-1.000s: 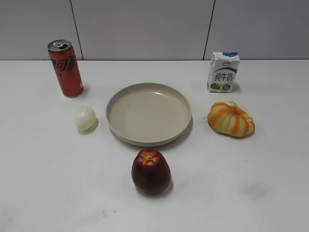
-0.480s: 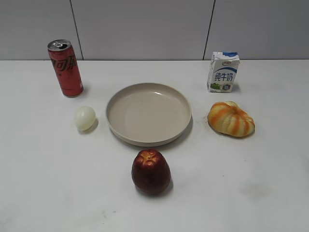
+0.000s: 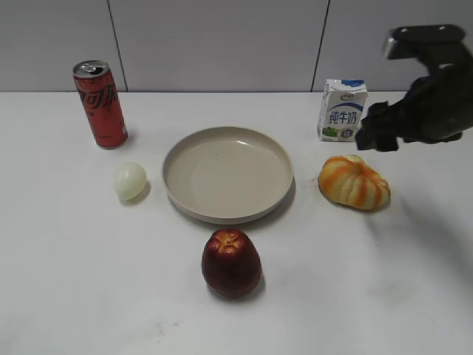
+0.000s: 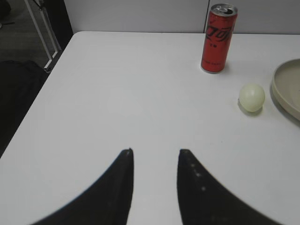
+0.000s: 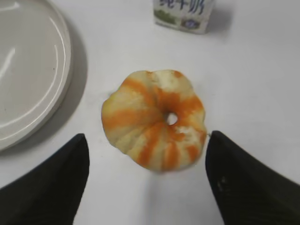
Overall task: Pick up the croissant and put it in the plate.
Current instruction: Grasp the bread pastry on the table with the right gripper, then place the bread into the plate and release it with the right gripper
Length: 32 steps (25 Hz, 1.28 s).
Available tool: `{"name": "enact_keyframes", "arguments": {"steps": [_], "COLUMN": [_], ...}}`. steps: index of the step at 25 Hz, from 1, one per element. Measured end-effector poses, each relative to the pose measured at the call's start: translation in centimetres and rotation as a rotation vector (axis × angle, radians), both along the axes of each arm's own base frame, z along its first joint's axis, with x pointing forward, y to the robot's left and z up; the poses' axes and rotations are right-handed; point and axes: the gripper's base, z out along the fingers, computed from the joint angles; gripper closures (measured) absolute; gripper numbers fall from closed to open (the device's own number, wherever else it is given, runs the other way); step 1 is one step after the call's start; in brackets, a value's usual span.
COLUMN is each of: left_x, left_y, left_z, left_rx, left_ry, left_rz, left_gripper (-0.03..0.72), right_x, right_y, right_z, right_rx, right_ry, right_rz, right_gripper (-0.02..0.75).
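Note:
The croissant (image 3: 354, 182) lies on the white table to the right of the plate (image 3: 181, 198); it is ribbed, pale yellow with orange stripes. In the right wrist view the croissant (image 5: 154, 119) sits just ahead of my right gripper (image 5: 147, 140), whose jaws are wide open on either side of its near edge, above it. The plate's rim (image 5: 63, 56) shows at the left there. In the exterior view the right gripper (image 3: 384, 137) hovers above and behind the croissant. My left gripper (image 4: 154, 152) is open and empty over bare table, far left of the plate's rim (image 4: 281, 91).
A red cola can (image 3: 100, 103) stands at the back left and a small pale egg (image 3: 130, 180) lies left of the plate. A milk carton (image 3: 341, 110) stands behind the croissant. A dark red apple (image 3: 231, 262) sits in front of the plate. The table's left edge (image 4: 33, 108) shows.
My right arm has come into the exterior view from the right and now hovers over the croissant. Nothing on the table has moved.

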Motion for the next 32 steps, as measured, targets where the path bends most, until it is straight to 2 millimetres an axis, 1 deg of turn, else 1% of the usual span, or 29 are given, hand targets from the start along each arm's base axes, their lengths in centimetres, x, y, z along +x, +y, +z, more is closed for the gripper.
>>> {"name": "enact_keyframes", "arguments": {"steps": [3,6,8,10,11,12,16,17,19,21,25,27,29,31,32], "left_x": [0.0,0.0,0.0,0.0,0.0,0.0,0.0,0.0,0.0,0.0,0.0,0.0,0.0,0.0,0.0], "left_y": [0.0,0.0,0.0,0.0,0.0,0.0,0.0,0.0,0.0,0.0,0.0,0.0,0.0,0.0,0.0], "left_z": [0.0,0.0,0.0,0.0,0.0,0.0,0.0,0.0,0.0,0.0,0.0,0.0,0.0,0.0,0.0], "left_rx": [0.0,0.0,0.0,0.0,0.0,0.0,0.0,0.0,0.0,0.0,0.0,0.0,0.0,0.0,0.0], "left_ry": [0.0,0.0,0.0,0.0,0.0,0.0,0.0,0.0,0.0,0.0,0.0,0.0,0.0,0.0,0.0], "left_rz": [0.0,0.0,0.0,0.0,0.0,0.0,0.0,0.0,0.0,0.0,0.0,0.0,0.0,0.0,0.0], "left_gripper": [0.453,0.453,0.453,0.453,0.453,0.453,0.453,0.453,0.453,0.453,0.453,0.453,0.453,0.453,0.453], "right_x": [1.7,2.7,3.1,3.6,3.7,3.8,4.0,4.0,4.1,4.2,4.6,4.7,4.5,4.1,3.9], "right_y": [1.6,2.7,3.1,3.3,3.3,3.3,3.3,3.3,3.4,3.8,5.6,7.3,9.2,11.5,12.4], "right_z": [-3.4,-6.3,-7.9,-8.8,-9.0,-9.1,-9.0,-8.8,-8.0,-6.6,-1.0,1.8,3.6,4.9,5.1], "right_rx": [-0.028,-0.057,-0.079,-0.096,-0.1,-0.104,-0.114,-0.117,-0.119,-0.116,-0.088,-0.07,-0.056,-0.041,-0.038], "right_ry": [0.088,0.151,0.179,0.19,0.192,0.19,0.192,0.195,0.199,0.205,0.127,0.069,0.022,-0.02,-0.029], "right_rz": [0.033,0.065,0.085,0.098,0.101,0.105,0.115,0.117,0.123,0.137,0.182,0.221,0.267,0.32,0.341], "right_gripper": [0.153,0.153,0.155,0.183,0.214,0.269,0.602,0.628,0.627,0.627,0.627,0.627,0.627,0.628,0.628]}}
